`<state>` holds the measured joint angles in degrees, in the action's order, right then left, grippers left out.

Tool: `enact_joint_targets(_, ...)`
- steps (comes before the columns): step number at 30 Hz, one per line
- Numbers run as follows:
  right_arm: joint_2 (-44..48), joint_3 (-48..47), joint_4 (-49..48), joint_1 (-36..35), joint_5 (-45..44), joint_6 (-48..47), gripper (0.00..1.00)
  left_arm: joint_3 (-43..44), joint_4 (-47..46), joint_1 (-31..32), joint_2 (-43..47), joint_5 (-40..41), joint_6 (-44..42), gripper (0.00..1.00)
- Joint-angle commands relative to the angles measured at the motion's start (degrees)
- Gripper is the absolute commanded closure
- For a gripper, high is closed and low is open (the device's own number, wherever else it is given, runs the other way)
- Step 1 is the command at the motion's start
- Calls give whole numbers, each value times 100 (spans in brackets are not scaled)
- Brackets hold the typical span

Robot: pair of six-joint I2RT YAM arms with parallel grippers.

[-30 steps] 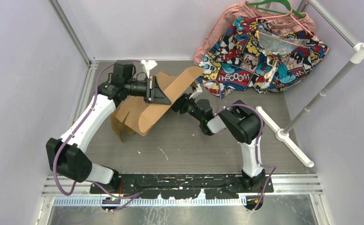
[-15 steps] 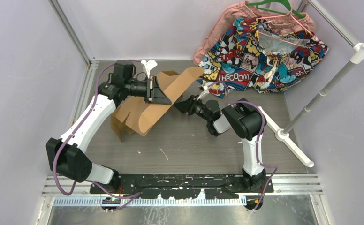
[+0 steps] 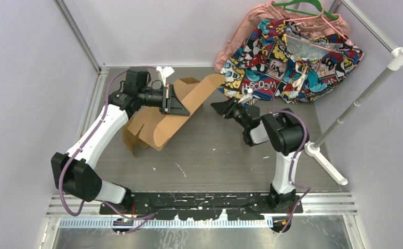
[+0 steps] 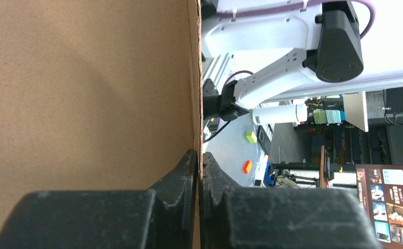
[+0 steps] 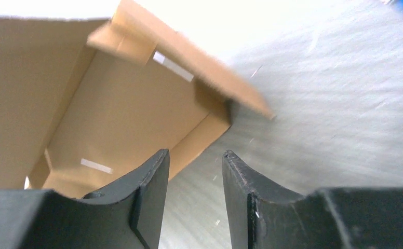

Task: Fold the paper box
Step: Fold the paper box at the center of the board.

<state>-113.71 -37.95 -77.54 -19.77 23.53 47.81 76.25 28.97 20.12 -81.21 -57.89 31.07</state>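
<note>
Top: looks steeply down from above and behind the arm bases, takes in the whole worktop to its far edge. Left wrist: sits hard against the paper box, sights along the sheet's edge toward the right arm. Right wrist: hangs low over the worktop, faces the box's open inside from close by. Shares the box across all three.

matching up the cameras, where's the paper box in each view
Top external: paper box left of centre, pinched by the left fingers.
Left wrist: fills the left half.
Right wrist: upper left.
Shared landmark: right arm, beyond the box in the left wrist view; the right fingers edge the right wrist view.
</note>
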Motion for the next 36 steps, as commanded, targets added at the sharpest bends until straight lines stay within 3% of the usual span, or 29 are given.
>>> enact_joint_targets(1, -127, -982, 139, 429, -383, 400, 53, 56, -187, -34, 92, -127, -51, 92)
enact_joint_targets(5, -917, -2317, 121, 493, 169, 730, 52, 108, -209, -34, 85, -200, -1, 92)
enact_joint_targets(16, -2151, -4553, 1647, 536, 517, 474, 51, -22, -845, -34, 254, -672, 512, 91)
enact_joint_targets(28, -2974, -5947, 1630, 536, 1175, 982, 48, -128, -1516, -37, 222, -917, 1055, 91)
enact_joint_targets(36, -2883, -5416, 1112, 462, 1782, 1181, 51, -85, -1565, -76, 90, -901, 1059, 91)
